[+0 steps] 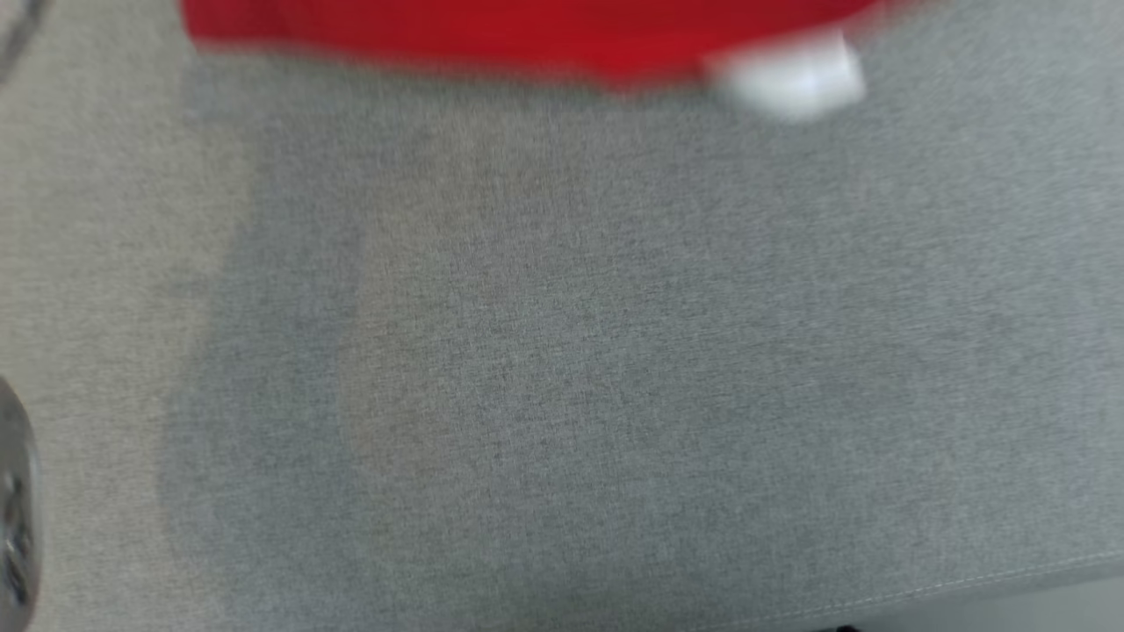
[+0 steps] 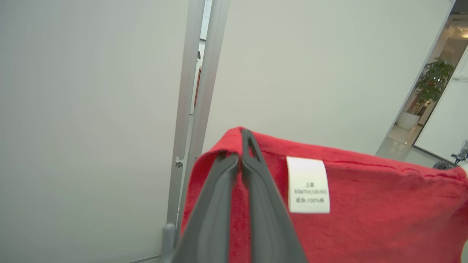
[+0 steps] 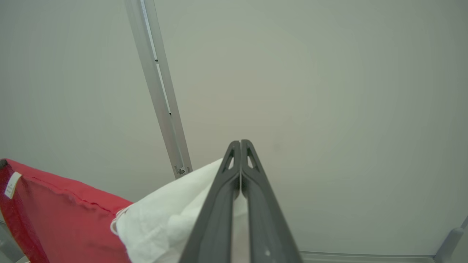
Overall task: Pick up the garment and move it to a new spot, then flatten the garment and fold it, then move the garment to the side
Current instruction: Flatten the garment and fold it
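Left gripper (image 2: 243,143) clamped on the red edge of the garment (image 2: 380,215), right gripper (image 3: 240,146) clamped on its white part (image 3: 161,219): I should hold both level, cloth taut between them, when laying it flat.

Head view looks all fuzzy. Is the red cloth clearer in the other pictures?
Head view: red garment and its white part are smeared with blur; left wrist view: sharp, the label is readable; right wrist view: fairly sharp, evenly lit.
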Available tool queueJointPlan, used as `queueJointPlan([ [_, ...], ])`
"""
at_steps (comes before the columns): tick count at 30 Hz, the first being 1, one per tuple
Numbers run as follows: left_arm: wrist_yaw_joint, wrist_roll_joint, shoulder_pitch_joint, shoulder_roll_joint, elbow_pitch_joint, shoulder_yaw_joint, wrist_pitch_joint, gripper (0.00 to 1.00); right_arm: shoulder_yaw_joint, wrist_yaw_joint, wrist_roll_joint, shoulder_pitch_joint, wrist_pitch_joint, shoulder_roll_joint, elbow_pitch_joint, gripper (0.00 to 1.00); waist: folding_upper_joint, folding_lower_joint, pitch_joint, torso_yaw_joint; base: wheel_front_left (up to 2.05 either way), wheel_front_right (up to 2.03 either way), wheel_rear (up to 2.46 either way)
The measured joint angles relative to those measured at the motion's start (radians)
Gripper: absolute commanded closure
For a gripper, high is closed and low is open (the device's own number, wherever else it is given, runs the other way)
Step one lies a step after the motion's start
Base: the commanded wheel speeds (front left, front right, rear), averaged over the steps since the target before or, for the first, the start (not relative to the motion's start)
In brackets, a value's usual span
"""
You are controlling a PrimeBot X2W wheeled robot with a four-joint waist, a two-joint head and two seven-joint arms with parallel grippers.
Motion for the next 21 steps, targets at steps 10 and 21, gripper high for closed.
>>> queueJointPlan([
  [10,-0.121,0.118,-0.169,-0.029,0.444,-0.132,-0.361,1.0,0.155,0.0,-0.021,-0.038,-0.211,0.011,0.271,1.0,0.0,0.0,0.143,0.001,0.0,0.0,0.0],
  [21,-0.131,0.002,0.447,0.097,0.312,-0.306,-0.543,1.0,0.152,0.0,0.203,0.717,-0.306,-0.108,0.004,1.0,0.0,-0.0003,0.038,0.006,0.0,0.0,0.0],
])
